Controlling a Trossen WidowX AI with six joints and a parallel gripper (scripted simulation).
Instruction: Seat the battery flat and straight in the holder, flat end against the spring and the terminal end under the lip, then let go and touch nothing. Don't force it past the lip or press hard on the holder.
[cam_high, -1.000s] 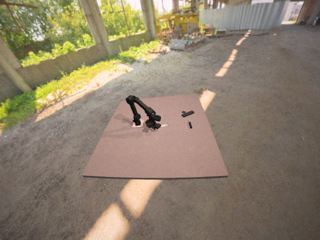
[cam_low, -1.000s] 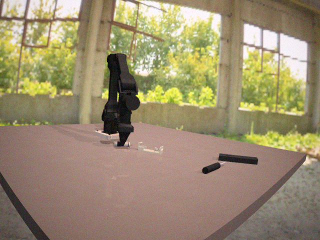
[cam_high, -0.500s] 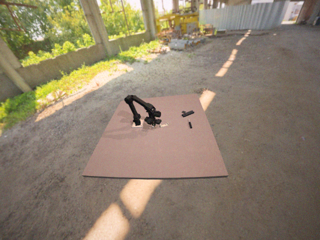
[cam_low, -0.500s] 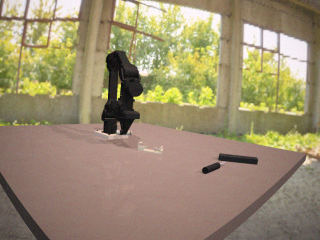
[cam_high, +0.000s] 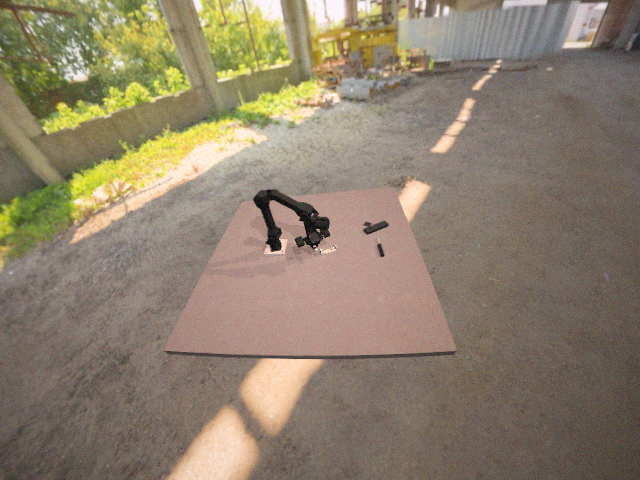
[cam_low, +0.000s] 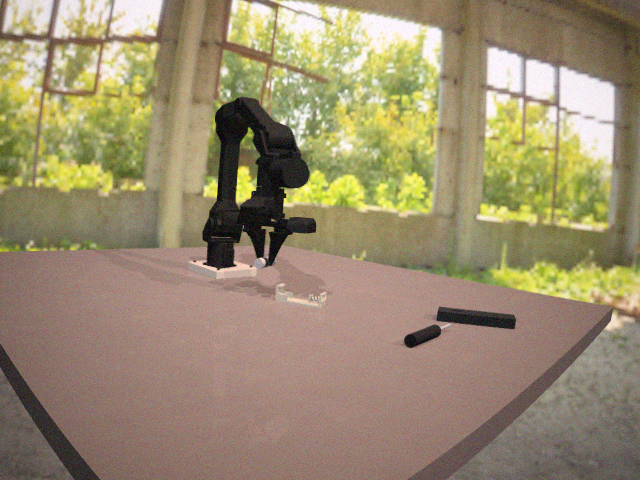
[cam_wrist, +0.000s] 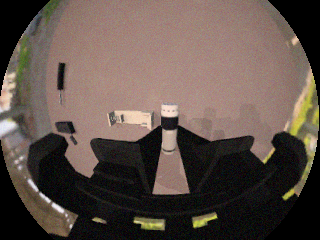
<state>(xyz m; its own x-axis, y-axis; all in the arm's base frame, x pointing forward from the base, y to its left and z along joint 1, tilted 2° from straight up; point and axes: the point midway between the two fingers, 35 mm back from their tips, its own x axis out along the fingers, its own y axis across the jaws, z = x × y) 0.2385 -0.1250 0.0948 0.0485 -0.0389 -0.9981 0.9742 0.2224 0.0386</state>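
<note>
My gripper (cam_high: 315, 246) (cam_low: 265, 260) (cam_wrist: 169, 128) is shut on the battery (cam_low: 260, 263) (cam_wrist: 169, 140), a white cylinder with a black band. In the exterior view the battery is held above the table near the arm's base, with one round end facing the camera. The pale holder (cam_high: 328, 250) (cam_low: 302, 301) (cam_wrist: 134, 118) sits on the table, apart from the battery and left of it in the wrist view. The battery points roughly crosswise to the holder's long side. Coil-like metal shows at the holder's right end in the exterior view. I cannot tell which battery end is the terminal.
A black-handled screwdriver (cam_high: 381, 250) (cam_low: 422, 335) (cam_wrist: 61, 76) lies beyond the holder. A black bar (cam_high: 375, 227) (cam_low: 476, 317) (cam_wrist: 64, 127) lies near it. The arm stands on a white base plate (cam_low: 235, 271) on the brownish table (cam_high: 310, 310) (cam_low: 258, 392).
</note>
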